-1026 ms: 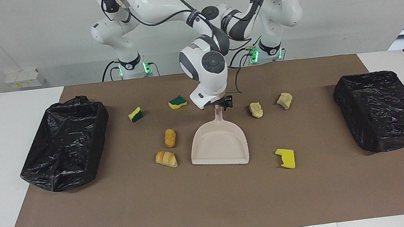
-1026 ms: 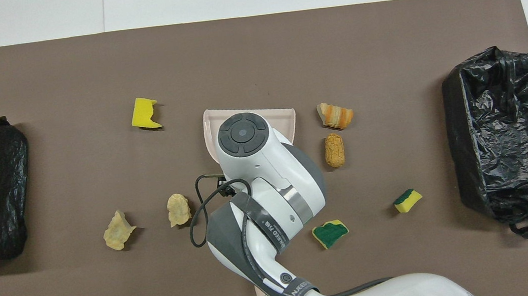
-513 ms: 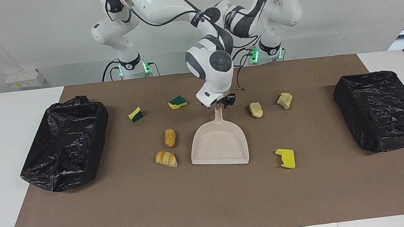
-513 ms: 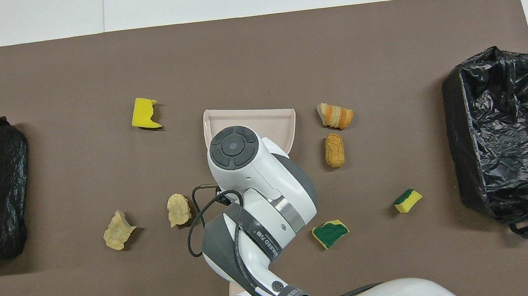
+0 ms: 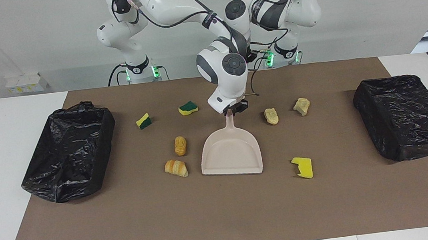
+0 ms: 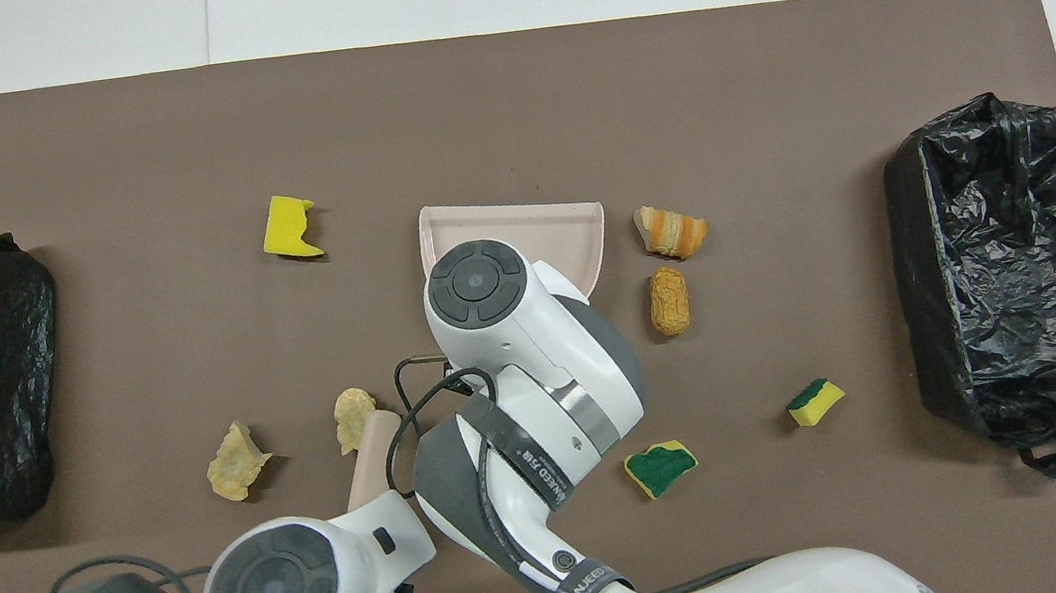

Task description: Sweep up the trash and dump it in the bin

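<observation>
The dustpan (image 5: 231,154) handle is grasped by the right tool (image 5: 232,112), with trash (image 5: 176,167) scattered at both sides. A pale rod (image 6: 373,446) is clenched by the left tool (image 6: 360,514). Open mat (image 5: 225,215) is left toward both bins (image 5: 68,152).

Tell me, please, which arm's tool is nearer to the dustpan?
Right. The right tool grips the dustpan by its handle tip. The left tool, hidden under its own wrist, is up over the mat beside a pale lump, apart from the pan.

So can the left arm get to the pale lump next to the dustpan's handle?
Probably yes. The pale lump lies toward the left arm's end, with bare mat around it. The right claw is at the dustpan's handle, not over the lump.
</observation>
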